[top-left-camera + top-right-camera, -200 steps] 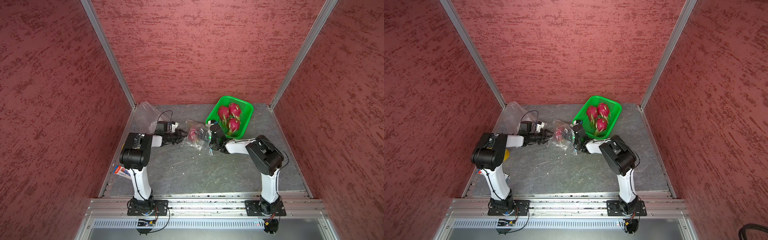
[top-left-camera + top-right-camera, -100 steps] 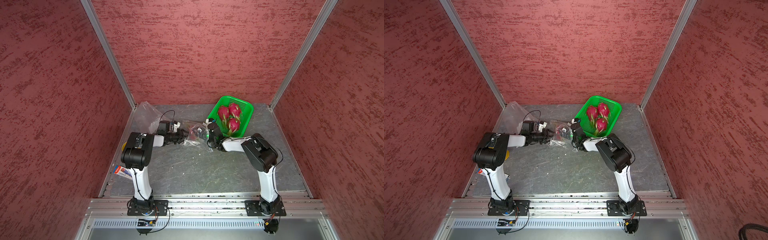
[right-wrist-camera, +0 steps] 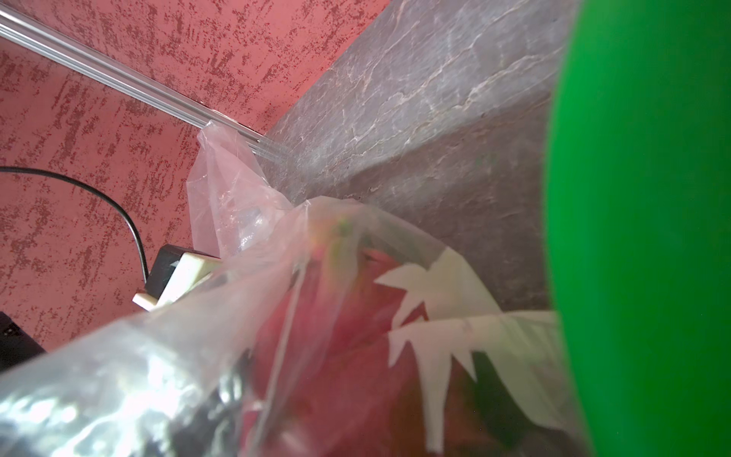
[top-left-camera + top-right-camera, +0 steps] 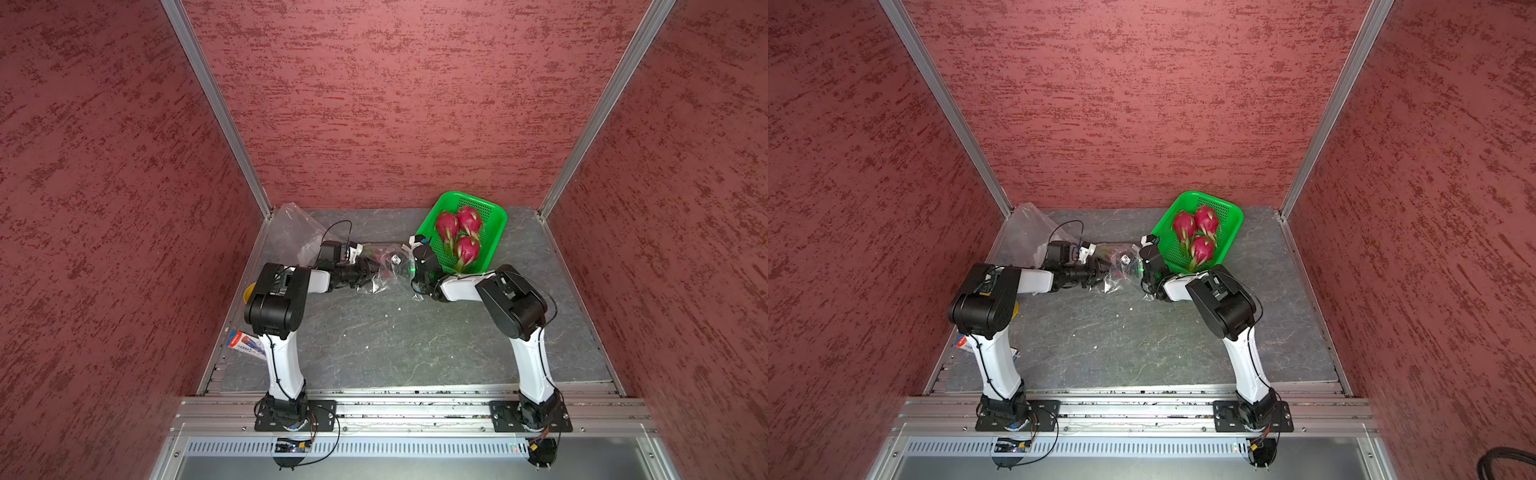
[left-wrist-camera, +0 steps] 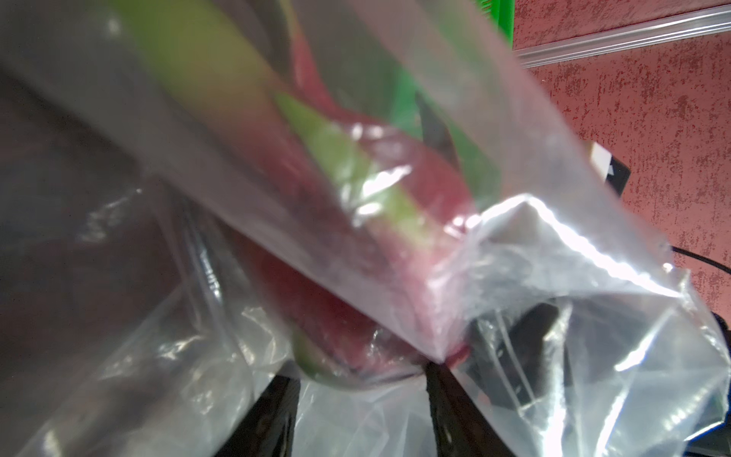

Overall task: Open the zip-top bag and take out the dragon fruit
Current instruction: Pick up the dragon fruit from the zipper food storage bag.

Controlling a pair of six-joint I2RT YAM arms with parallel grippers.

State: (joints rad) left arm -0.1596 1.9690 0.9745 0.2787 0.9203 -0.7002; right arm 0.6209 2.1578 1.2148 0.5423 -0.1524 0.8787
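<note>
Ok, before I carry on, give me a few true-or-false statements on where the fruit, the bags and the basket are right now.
1. Three dragon fruits lie in the basket. True.
2. The bag beside the basket is empty. False: a dragon fruit shows inside the bag.
3. Another clear bag lies in the back left corner. True.
4. The basket stands at the front edge of the table. False: it stands at the back of the table, right of centre.
</note>
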